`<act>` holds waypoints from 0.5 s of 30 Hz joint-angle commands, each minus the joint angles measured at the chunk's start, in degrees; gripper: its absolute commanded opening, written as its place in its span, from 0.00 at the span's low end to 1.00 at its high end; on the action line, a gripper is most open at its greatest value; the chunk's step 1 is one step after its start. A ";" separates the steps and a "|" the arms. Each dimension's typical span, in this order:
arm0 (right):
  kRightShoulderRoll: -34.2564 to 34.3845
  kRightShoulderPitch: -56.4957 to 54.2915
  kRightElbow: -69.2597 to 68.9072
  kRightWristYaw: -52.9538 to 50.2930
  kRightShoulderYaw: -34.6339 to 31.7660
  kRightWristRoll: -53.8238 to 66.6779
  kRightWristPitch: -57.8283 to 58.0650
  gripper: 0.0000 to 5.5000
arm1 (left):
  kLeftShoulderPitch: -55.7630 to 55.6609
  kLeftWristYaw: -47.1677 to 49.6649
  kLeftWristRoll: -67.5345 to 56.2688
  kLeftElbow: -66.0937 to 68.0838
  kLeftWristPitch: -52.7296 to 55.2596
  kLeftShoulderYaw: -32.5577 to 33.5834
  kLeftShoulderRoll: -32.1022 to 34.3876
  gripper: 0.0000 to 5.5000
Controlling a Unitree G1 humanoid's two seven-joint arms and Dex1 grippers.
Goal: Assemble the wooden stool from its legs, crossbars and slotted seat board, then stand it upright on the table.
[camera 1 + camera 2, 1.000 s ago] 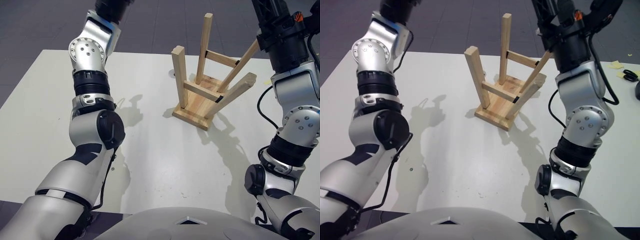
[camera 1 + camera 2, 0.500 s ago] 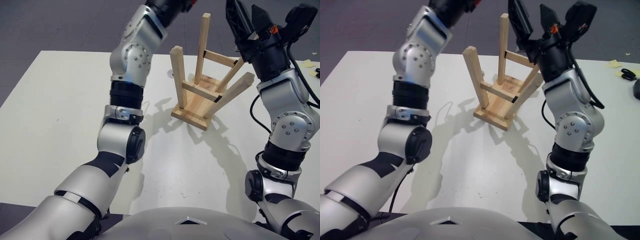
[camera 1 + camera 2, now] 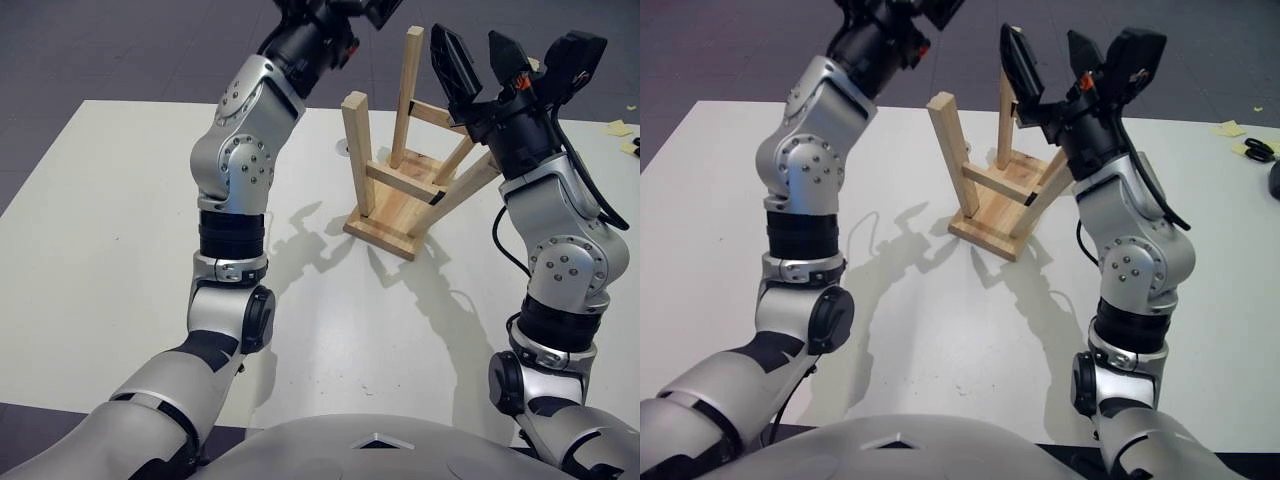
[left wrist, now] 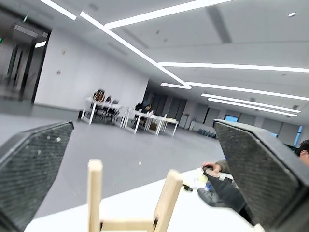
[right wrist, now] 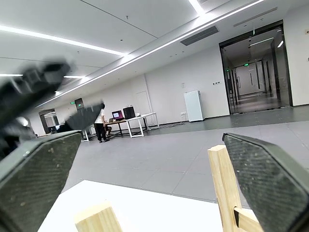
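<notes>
Stool: a pale wooden stool (image 3: 372,172) is seen fully put together and turned upside down, with its four legs pointing up.
Seat: the seat board (image 3: 385,232) is the lowest part and is set on the white surface (image 3: 120,200); whether it lies quite flat cannot be told.
Legs: the legs (image 3: 358,150) are splayed outward from the seat. The two on the left are seen whole, while the two on the right are partly hidden behind the right arm.
Crossbars: one crossbar (image 3: 400,182) is fixed low between the near legs and another is fixed higher between the far legs. Dark marks are seen at the joints.
Place: the stool is found on the far half of the surface, right of the middle, between the two raised arms.
Right claw: the right claw (image 3: 483,62) is spread wide and nothing is held. It is raised just above the right-hand legs, and no contact with the wood is seen.
Left claw: the left claw (image 4: 142,145) is likewise spread wide and nothing is gripped. Two leg tops and a crossbar are seen beyond its pads, well apart from them.
</notes>
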 commanded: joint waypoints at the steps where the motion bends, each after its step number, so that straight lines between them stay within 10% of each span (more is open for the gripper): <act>1: 0.37 0.40 -0.63 -0.21 -0.78 -0.54 -0.21 0.98 | -0.29 0.14 1.71 2.30 -1.14 -0.78 0.45 0.98; 15: 1.11 -0.63 0.02 0.13 -1.52 -0.35 0.12 0.98 | -9.10 -5.03 2.39 14.51 -7.74 -0.04 0.44 0.98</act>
